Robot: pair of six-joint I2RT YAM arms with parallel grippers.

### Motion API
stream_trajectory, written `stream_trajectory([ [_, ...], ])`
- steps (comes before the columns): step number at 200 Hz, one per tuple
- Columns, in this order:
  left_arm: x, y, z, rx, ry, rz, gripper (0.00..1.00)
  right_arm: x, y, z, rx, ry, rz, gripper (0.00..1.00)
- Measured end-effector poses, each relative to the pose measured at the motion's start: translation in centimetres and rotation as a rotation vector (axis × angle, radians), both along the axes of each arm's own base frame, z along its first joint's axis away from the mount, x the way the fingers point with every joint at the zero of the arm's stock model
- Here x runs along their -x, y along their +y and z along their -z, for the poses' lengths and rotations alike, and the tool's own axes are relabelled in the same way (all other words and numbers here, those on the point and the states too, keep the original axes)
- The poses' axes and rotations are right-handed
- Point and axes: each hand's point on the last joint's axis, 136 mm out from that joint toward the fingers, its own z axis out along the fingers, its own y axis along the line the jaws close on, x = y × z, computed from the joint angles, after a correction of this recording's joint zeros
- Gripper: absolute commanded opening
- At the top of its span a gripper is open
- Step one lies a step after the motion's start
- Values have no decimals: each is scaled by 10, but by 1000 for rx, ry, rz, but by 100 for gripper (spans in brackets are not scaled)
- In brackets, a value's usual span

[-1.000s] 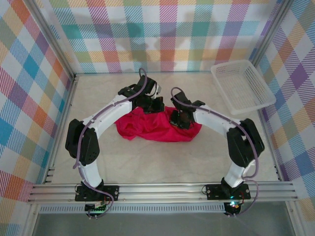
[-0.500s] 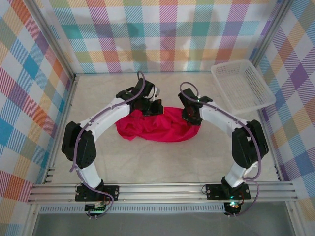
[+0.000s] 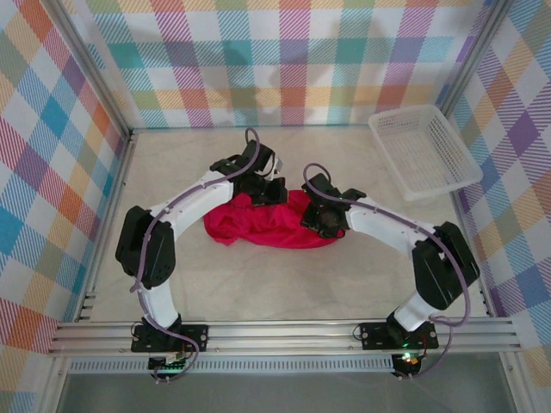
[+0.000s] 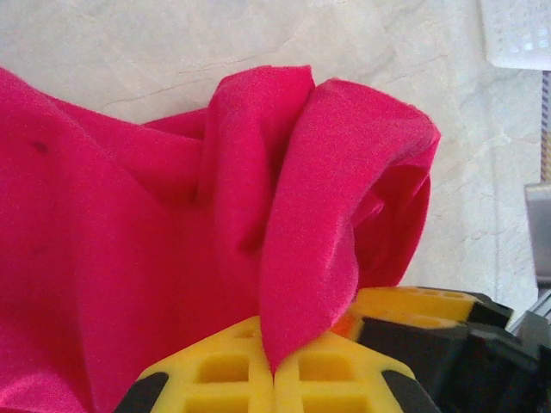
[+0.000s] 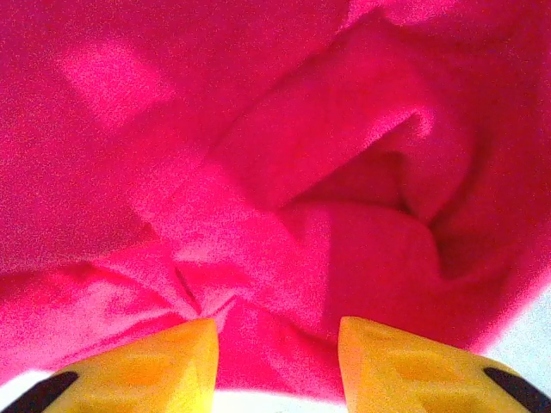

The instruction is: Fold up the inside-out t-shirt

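Note:
The inside-out t-shirt point(image 3: 271, 224) lies bunched in a crimson heap at the middle of the table. My left gripper point(image 3: 265, 189) sits at the heap's far edge, shut on a pinched fold of the t-shirt point(image 4: 310, 284) that rises from between its yellow fingers point(image 4: 215, 374). My right gripper point(image 3: 318, 217) hovers over the heap's right part with its jaws apart. In the right wrist view the crumpled cloth point(image 5: 284, 172) spans the gap between the two yellow fingertips point(image 5: 164, 366), which press down close to it without pinching it.
A white mesh basket point(image 3: 424, 151) stands at the back right corner, also seen at the top right of the left wrist view as the basket point(image 4: 516, 30). Bare beige table point(image 3: 284, 284) stretches in front of the heap. Checked walls close in on three sides.
My right gripper shifted slightly toward the front over the heap's right part, opening its jaws. The left gripper kept its pinch and shifted slightly.

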Motion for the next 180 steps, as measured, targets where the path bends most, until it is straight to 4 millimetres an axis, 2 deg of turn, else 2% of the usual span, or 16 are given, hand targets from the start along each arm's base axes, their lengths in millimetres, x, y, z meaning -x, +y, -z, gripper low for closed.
stream_trajectory([
  [24,0,-1,1,1,5,3,0,-16,12,12,22,20,-11,46],
  [64,-1,0,1,1,3,1,0,-42,21,5,21,-12,-12,44],
  [96,-5,6,1,0,2,-12,0,-49,13,6,23,-13,-2,34],
  [159,-10,13,1,-2,4,-26,0,-47,13,15,6,5,-1,38],
  [180,-11,15,2,-4,9,-32,0,-45,16,23,-6,30,5,26],
])
